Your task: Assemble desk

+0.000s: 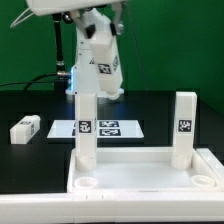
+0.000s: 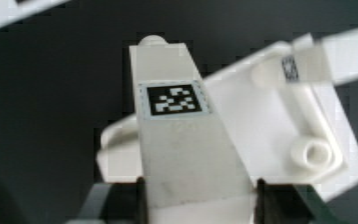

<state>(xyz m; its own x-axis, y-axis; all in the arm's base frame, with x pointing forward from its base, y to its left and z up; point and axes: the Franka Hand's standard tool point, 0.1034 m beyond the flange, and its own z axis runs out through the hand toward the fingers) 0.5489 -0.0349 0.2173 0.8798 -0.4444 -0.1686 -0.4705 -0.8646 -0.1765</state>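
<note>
The white desk top (image 1: 140,172) lies rim up at the front of the table, with open round sockets in its two near corners. One white leg (image 1: 87,128) stands upright in its far corner on the exterior view's left. A second leg (image 1: 184,125) stands in the far corner on the right. My gripper (image 1: 99,29) holds a third leg in the air above the left leg. In the wrist view the tagged leg (image 2: 172,110) fills the gap between my dark fingers (image 2: 123,203), which are shut on it. The desk top (image 2: 291,100) lies beneath it.
A fourth loose leg (image 1: 25,128) lies flat on the black table at the exterior view's left. The marker board (image 1: 110,128) lies behind the desk top. A green wall closes the back.
</note>
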